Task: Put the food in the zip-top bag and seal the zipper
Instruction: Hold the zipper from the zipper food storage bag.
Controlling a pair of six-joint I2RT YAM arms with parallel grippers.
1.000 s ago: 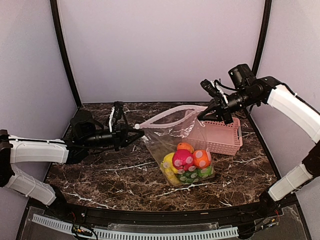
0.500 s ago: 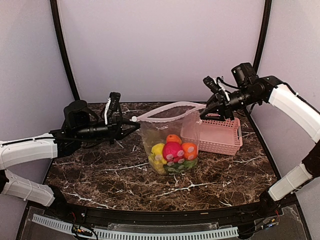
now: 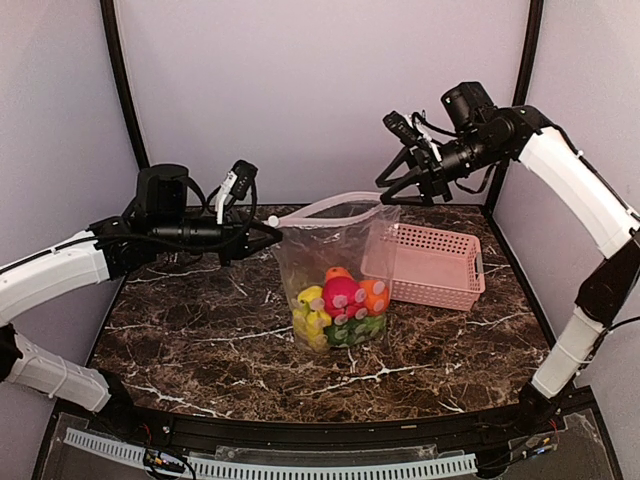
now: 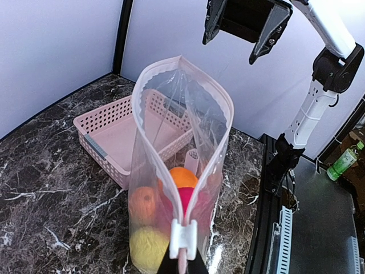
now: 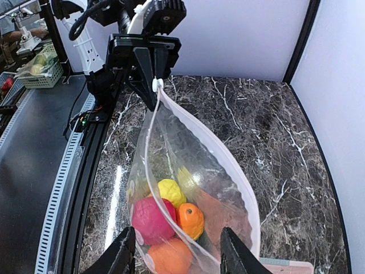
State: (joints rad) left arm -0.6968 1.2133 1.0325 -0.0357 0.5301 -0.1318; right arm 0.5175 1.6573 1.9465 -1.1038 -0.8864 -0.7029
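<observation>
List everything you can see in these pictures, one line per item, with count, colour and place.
bag: one, clear with pale dots, hanging upright at mid-table, mouth open
zipper strip: one, whitish-pink, along the bag's mouth
toy food: several, yellow, red, orange, green, at the bottom of the bag
basket: one, pink, right of the bag
table: one, dark marble
left hand: one, black, shut on the zipper strip's near end
right hand: one, black, open, above the bag's far end, apart from it
</observation>
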